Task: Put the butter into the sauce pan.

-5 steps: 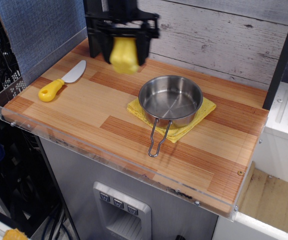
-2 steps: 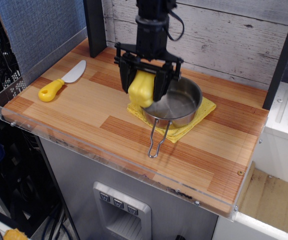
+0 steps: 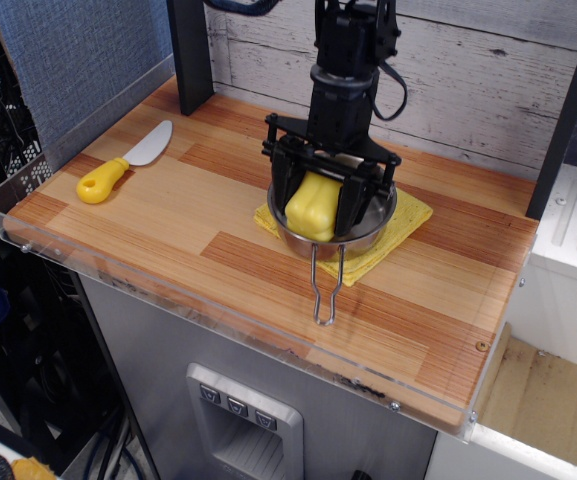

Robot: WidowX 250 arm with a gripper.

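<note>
Much of the small round stainless-steel sauce pan [image 3: 373, 222] was hidden behind the black robot gripper [image 3: 321, 205], so that only its front wall, part of its right rim and its thin looped wire handle [image 3: 326, 287] could be made out. The glossy yellow lobed plastic butter [image 3: 313, 206] was seen clamped between the gripper's two black fingers [image 3: 283, 186], low inside the pan's rim; whether it touched the pan's floor could not be told. The pan was set on a flat yellow cloth [image 3: 409, 213], whose middle was covered by the pan. The upper arm was cut off by the top edge of the view. A toy knife with a yellow handle and grey blade [image 3: 124, 163] was seen lying well apart, at the left of the striped wooden counter [image 3: 168, 215]. A clear plastic strip [image 3: 118, 278] was seen along the counter's front edge. No writing or label could be read anywhere.
</note>
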